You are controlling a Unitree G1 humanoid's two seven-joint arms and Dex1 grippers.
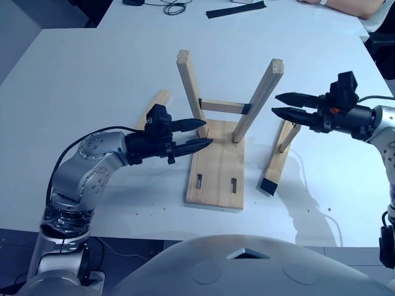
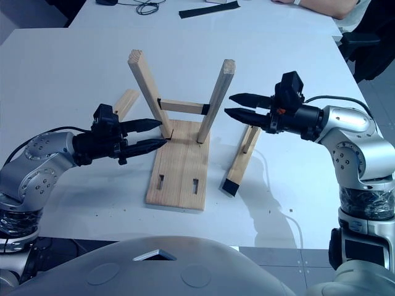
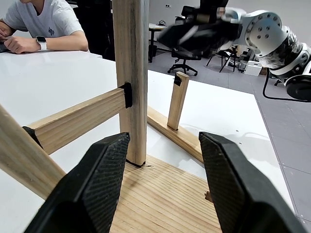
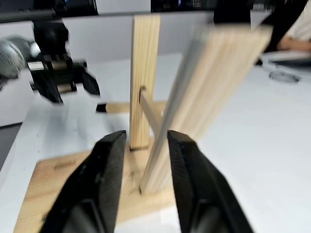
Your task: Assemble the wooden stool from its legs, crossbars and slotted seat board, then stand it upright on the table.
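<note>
The left gripper (image 1: 208, 132) was held wide open and empty, its fingers pointed at the foot of the left leg (image 1: 190, 92), where that leg was seated in the board (image 1: 216, 166). The right gripper (image 1: 278, 104) was likewise parted with nothing in it, poised just beside the right leg (image 1: 260, 98). Both legs were stood in the board's far end and joined by a crossbar (image 1: 222, 106) — two slots (image 1: 199, 180) were seen open at the near end. The board was laid flat on the table (image 1: 92, 74). A loose leg (image 1: 276, 161) was laid to its right, and another stick (image 1: 155, 105) to its left.

Two legs (image 1: 192, 92) upright on seat board (image 1: 217, 180)
</note>
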